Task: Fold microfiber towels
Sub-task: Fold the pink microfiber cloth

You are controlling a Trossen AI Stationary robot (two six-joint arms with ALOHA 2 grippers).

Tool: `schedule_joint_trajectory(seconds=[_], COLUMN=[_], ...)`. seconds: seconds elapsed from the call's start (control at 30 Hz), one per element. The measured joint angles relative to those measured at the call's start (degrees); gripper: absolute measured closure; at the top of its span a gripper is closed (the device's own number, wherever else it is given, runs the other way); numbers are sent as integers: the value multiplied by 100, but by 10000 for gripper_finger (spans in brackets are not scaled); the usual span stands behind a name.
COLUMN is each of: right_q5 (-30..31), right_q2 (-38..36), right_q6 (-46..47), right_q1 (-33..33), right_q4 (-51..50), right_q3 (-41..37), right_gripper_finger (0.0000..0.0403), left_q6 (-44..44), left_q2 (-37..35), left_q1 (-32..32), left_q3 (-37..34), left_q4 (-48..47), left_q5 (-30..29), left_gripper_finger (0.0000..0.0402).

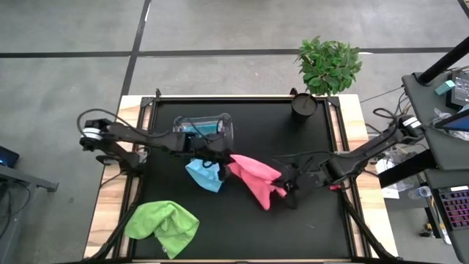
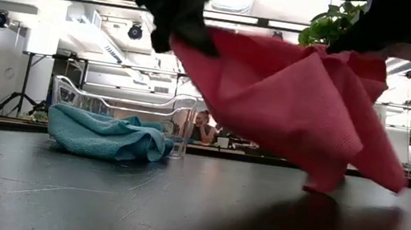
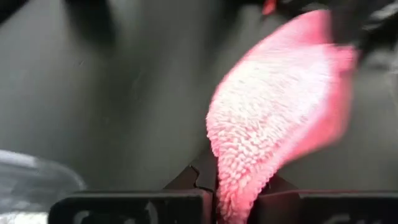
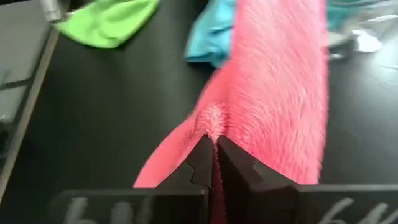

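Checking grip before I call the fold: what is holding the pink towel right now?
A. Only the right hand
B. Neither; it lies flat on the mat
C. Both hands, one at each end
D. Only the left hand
C: each wrist view shows its own fingers shut on the pink towel, left hand and right hand, and the low view shows it hanging between them.
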Motion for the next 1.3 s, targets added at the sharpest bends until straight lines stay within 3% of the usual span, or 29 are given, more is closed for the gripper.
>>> schedule_joint_trajectory(seconds=[0.1, 0.3, 0.5, 0.73, 1.0, 1.3], right_q5=[390, -510, -510, -490, -500, -494], right_q2=[-176, 225, 1076, 1594, 1073, 980], right_q6=[282, 517, 825, 954, 749, 722], right_q1=[78, 90, 98, -48, -38, 294], right_q4=[-287, -63, 474, 513, 194, 148], right_q3=[-39, -408, -760, -750, -750, -752], right_gripper_finger=[394, 394, 388, 320, 227, 192], left_q6=[3, -23, -275, -307, -313, -317], left_q2=[-264, -342, 61, 414, 437, 447], left_q1=[-25, -257, -413, -322, -197, -173], left_q3=[2, -85, -101, -109, -109, -146], left_q4=[8, 4, 22, 10, 8, 19], left_q5=[448, 714, 702, 637, 564, 352], left_gripper_finger=[402, 402, 402, 402, 402, 402])
